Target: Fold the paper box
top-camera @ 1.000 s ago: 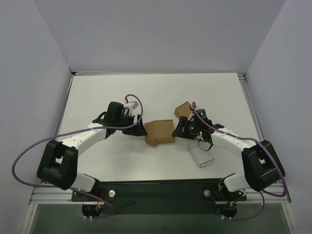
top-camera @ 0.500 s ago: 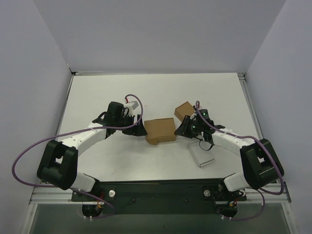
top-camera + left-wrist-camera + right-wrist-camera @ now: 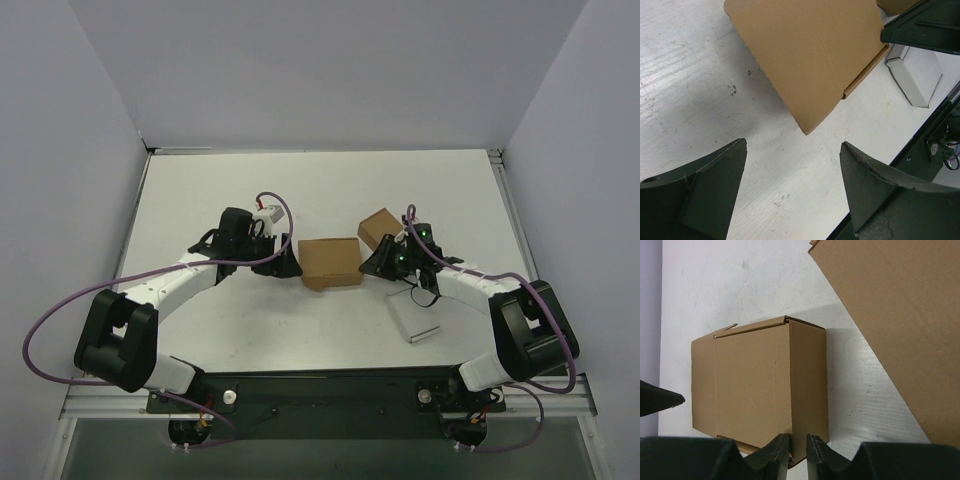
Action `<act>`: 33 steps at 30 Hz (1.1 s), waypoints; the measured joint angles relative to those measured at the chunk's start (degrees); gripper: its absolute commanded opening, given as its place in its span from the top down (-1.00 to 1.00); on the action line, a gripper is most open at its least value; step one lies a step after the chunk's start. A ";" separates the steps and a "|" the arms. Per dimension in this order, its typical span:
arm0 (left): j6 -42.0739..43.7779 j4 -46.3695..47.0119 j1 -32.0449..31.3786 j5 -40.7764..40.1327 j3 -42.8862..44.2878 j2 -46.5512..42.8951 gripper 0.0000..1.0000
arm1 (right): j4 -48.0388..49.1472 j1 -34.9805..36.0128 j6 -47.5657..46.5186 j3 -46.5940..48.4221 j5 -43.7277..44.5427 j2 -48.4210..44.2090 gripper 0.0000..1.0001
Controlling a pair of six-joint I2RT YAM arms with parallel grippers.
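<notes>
Your left gripper (image 3: 793, 145) sits spread wide facing the small brown kraft cardboard box (image 3: 810, 55). Your right gripper (image 3: 797, 438) is nearly closed at the box's edge, can't tell if it's actually gripping.

A small paper box (image 3: 331, 262) of plain brown cardboard lies near the middle of the white table (image 3: 300, 190). It is folded up into a squarish carton, with one broad face turned upward. A crease runs across that face. Along its near edge a tucked flap stands slightly proud, not quite flush with the side.
</notes>
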 measured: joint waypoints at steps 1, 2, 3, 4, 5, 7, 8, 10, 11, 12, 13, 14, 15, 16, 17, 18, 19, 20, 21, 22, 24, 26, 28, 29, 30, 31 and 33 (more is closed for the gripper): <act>0.00 0.11 0.00 0.00 0.00 0.00 -0.70 | 0.28 -0.26 0.07 -0.22 -0.22 0.00 0.59; 0.02 0.13 0.00 0.00 0.00 0.00 -0.69 | 0.52 -0.48 0.15 -0.39 -0.48 -0.02 0.58; 0.02 0.13 0.00 0.00 0.00 0.00 -0.70 | 0.96 -0.83 0.22 -0.70 -0.83 -0.02 0.59; 0.02 0.13 0.00 0.00 0.00 0.00 -0.69 | 1.27 -1.03 0.26 -0.92 -1.05 -0.07 0.59; 0.02 0.15 0.00 0.00 0.00 0.00 -0.70 | 1.75 -1.36 0.33 -1.33 -1.31 -0.15 0.58; 0.02 0.15 0.00 0.00 0.00 0.00 -0.69 | 2.23 -1.95 0.42 -1.90 -1.51 -0.46 0.59; 0.02 0.15 0.00 0.02 0.00 0.00 -0.70 | 2.27 -2.10 0.42 -2.05 -1.51 -0.57 0.59; 0.02 0.20 0.00 0.02 0.00 0.00 -0.70 | 2.49 -2.67 0.39 -2.32 -1.49 -0.68 0.59; 0.02 0.20 0.00 0.02 0.00 0.00 -0.70 | 2.58 -2.93 0.33 -2.43 -1.31 -0.68 0.59; 0.02 0.24 0.00 0.02 0.00 0.00 -0.70 | 2.27 -3.17 0.00 -2.64 -0.48 -0.66 0.59; 0.02 0.24 0.00 0.04 0.00 0.00 -0.70 | 1.51 -3.26 -0.24 -3.15 0.11 -0.50 0.59; 0.04 0.28 0.00 0.09 0.00 0.00 -0.70 | 0.61 -3.50 -0.46 -3.74 0.59 -0.24 0.59; 0.02 0.33 0.00 0.22 0.00 0.00 -0.69 | -0.31 -3.58 -0.68 -4.20 1.05 0.13 0.59; 0.04 0.42 0.00 0.39 0.00 0.00 -0.69 | -1.20 -3.63 -0.81 -4.48 1.29 0.55 0.59; 0.02 0.52 0.00 0.55 0.00 0.00 -0.69 | -1.90 -3.63 -0.94 -4.59 1.40 1.03 0.59; 0.02 0.57 0.00 0.72 0.00 0.00 -0.69 | -2.16 -3.76 -1.05 -4.59 1.40 1.31 0.59; 0.02 0.66 -0.02 0.92 -0.02 0.00 -0.69 | -2.14 -3.78 -1.18 -4.59 1.46 1.36 0.59; 0.02 0.70 -0.04 1.07 -0.02 0.00 -0.70 | -2.14 -3.78 -1.31 -4.59 1.49 1.36 0.59; 0.02 0.74 -0.07 1.18 -0.02 0.00 -0.69 | -2.14 -3.78 -1.31 -4.59 1.49 1.36 0.59; 0.02 0.83 -0.11 1.31 -0.02 0.00 -0.70 | -2.14 -3.78 -1.36 -4.59 1.49 1.36 0.58; 0.02 0.96 -0.15 1.53 -0.09 0.00 -0.69 | -2.14 -3.78 -1.38 -4.57 1.49 1.36 0.53; 0.02 0.96 -0.26 1.57 -0.11 0.00 -0.69 | -2.14 -3.78 -1.42 -4.57 1.44 1.31 0.42; 0.02 0.96 -0.28 1.70 -0.11 0.00 -0.69 | -2.32 -3.78 -1.62 -4.57 1.53 0.81 0.21; 0.02 0.96 -0.33 1.75 -0.11 0.00 -0.69 | -2.78 -3.78 -1.84 -4.59 2.03 0.15 0.11; 0.02 0.96 -0.42 1.75 -0.13 0.00 -0.69 | -3.56 -3.78 -2.12 -4.70 2.40 -0.63 0.02; 0.02 0.94 -0.44 1.75 -0.13 0.00 -0.69 | -4.02 -3.78 -2.51 -5.16 2.84 -1.95 -0.13; 0.02 0.94 -0.48 1.73 -0.13 -0.02 -0.70 | -5.90 -3.74 -3.02 -6.36 3.76 -5.53 -0.20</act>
